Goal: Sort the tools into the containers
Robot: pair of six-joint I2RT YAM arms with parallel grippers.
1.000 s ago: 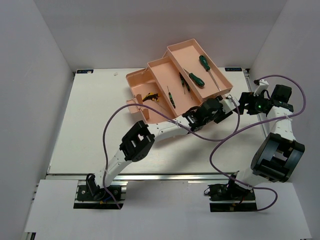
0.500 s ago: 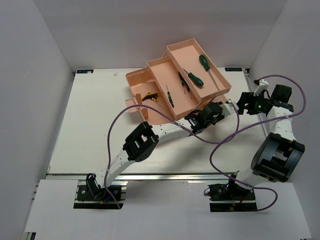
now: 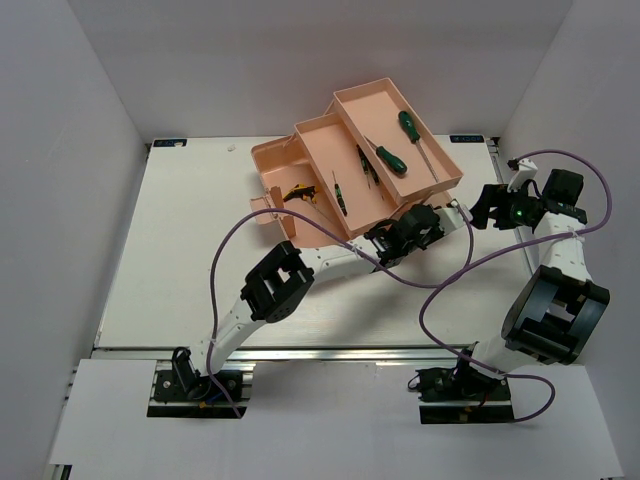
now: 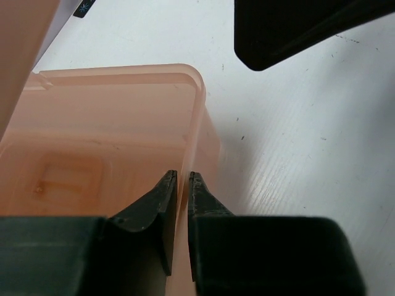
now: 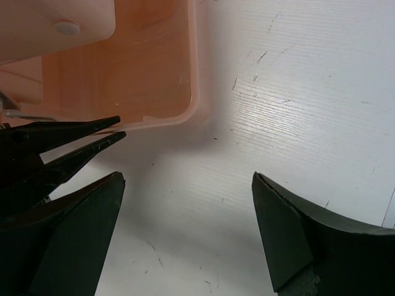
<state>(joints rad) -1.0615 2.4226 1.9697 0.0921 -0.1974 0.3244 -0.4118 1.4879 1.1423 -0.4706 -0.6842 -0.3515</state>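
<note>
The salmon-pink toolbox (image 3: 285,170) stands open at the back, its trays fanned out to the right. Green-handled screwdrivers (image 3: 388,155) lie in the upper trays, and a yellow-handled one (image 3: 298,193) lies in the lower left compartment. My left gripper (image 4: 182,176) is shut on a thin tray wall (image 4: 196,111), one finger inside the tray and one outside. In the top view it (image 3: 450,211) sits at the trays' right front corner. My right gripper (image 5: 188,179) hangs open over bare table just right of that tray corner (image 5: 191,105), holding nothing.
White walls close in the table on the left, back and right. The left gripper's fingers (image 5: 80,139) reach in from the left in the right wrist view. One right finger (image 4: 296,31) shows dark at the top of the left wrist view. Purple cables loop over the front table.
My left gripper has closed its jaws onto the tray wall, and the left arm has shifted slightly. The right arm and gripper have stayed in place.
</note>
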